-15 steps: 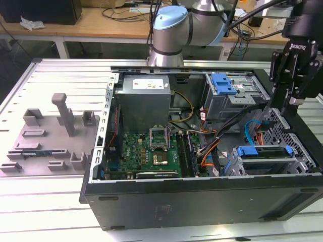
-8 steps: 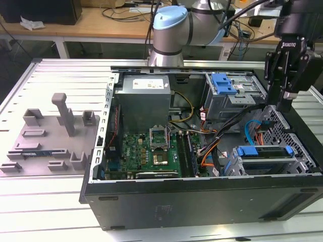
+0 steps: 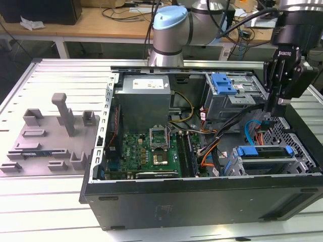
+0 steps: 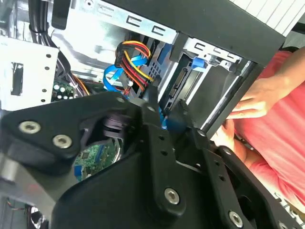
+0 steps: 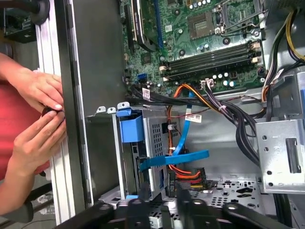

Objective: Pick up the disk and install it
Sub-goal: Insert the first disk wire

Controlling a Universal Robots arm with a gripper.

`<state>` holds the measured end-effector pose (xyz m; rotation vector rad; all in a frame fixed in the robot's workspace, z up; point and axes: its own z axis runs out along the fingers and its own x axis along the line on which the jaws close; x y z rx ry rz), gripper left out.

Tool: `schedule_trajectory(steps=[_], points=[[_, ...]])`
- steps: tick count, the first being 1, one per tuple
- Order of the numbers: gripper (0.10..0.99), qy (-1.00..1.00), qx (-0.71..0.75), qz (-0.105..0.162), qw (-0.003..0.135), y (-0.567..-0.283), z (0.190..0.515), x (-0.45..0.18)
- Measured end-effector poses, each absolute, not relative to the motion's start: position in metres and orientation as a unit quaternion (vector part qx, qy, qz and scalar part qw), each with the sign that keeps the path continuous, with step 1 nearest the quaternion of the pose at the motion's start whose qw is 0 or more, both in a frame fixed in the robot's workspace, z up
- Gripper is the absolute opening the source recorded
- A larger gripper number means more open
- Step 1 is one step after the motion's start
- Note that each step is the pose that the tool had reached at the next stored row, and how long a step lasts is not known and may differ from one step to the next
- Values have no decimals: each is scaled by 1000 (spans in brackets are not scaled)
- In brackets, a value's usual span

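**Disk sits in drive cage, gripper hangs above it**

Exterior view: open PC case (image 3: 202,201) lies on a slatted table (image 3: 65,70) w/ its side panel off. The disk (image 3: 263,152) stands on edge in the drive cage (image 3: 232,169) at the case's near corner on the exterior view's right, w/ the blue bracket framing it. The gripper (image 3: 275,108) points down just above & behind that cage, apart from the disk and close to the blue data cable (image 3: 248,132). The gripper is partly open & closing; can't tell whether it has hold of anything. The disk itself lies clear of it. A smaller blue clip (image 3: 223,83) sits on the upper bay further back. The grey PSU box (image 3: 144,98) & green motherboard (image 3: 151,151) take up the case's middle. A grey fixture plate (image 3: 48,136) lies on the table at the exterior view's left. First wrist view: a person's hands (image 5: 40,88) are at the table edge, just beside the case wall
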<state>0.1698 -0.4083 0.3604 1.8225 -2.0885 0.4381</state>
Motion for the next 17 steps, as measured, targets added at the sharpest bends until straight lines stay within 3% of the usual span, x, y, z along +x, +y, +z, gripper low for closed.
schedule_trajectory(steps=[1, 8, 17], points=[[290, -734, 640, 157, 166, -408, 359, 170], [290, -737, 636, 170, 152, -408, 352, 161], [290, -737, 636, 171, 151, -406, 343, 161]])
